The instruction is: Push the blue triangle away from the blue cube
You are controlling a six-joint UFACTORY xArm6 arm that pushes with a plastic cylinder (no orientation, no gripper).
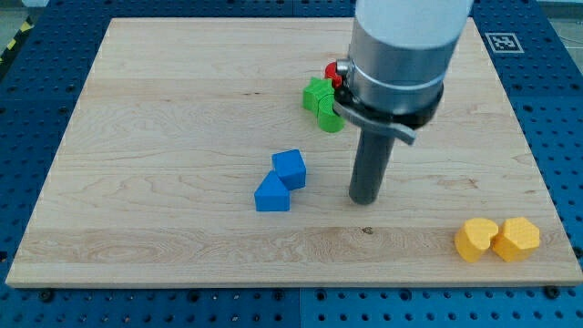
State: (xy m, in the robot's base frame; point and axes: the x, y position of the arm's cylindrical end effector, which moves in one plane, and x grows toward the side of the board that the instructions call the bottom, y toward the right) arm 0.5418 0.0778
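The blue cube (290, 169) sits near the middle of the wooden board (164, 137). The blue triangle (271, 194) lies just below and to the left of it, touching it. My tip (366, 199) rests on the board to the right of both blue blocks, about a block's width or more from the cube. The rod rises from it into the grey arm body (401, 46) at the view's top.
A green star-shaped block (318, 97) and another green block (332, 119) lie by the arm, with a red block (333, 73) partly hidden behind it. Two yellow blocks (476, 239) (516, 238) sit together at the bottom right. A blue pegboard (36, 109) surrounds the board.
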